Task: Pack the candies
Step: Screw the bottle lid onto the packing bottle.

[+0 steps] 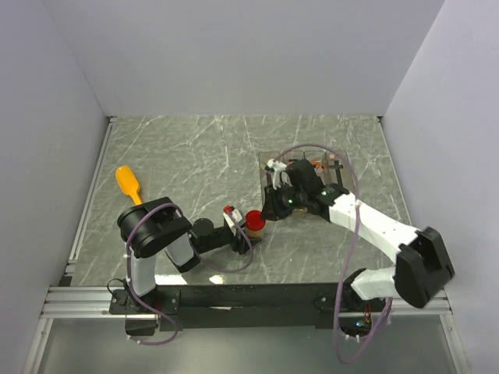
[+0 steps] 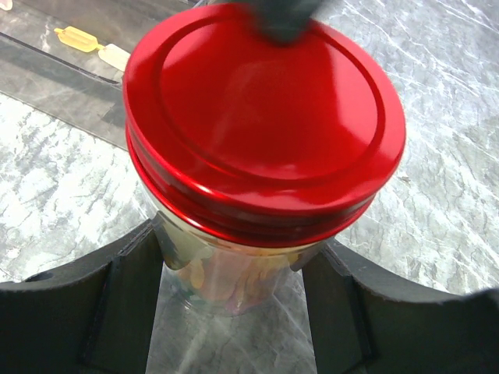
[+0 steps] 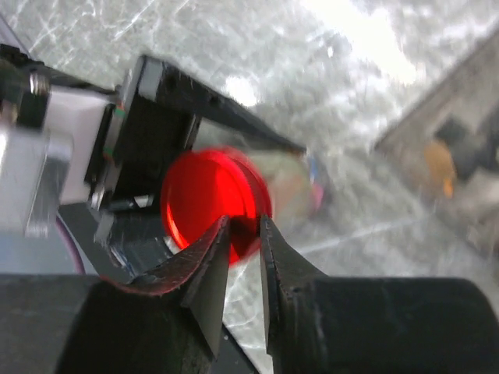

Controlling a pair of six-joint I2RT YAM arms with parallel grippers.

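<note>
Seemingly nearly done: left fingers (image 2: pixel 117 304) are clamping the jar (image 2: pixel 261 300) of candies (image 2: pixel 210 276), red lid (image 2: pixel 261 117) sitting on (right fingers (image 3: pixel 207 273) almost together, hold unclear)

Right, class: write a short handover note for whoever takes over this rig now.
Left gripper: shut on the jar.
Right gripper: fingers nearly together at the lid's edge; whether it grips is unclear.
Candies: in the jar; a yellow candy lies on the tray. Scoop lies on the table, far left.
Done: candies in, lid on.
Left: probably tighten the lid, then let go.
</note>
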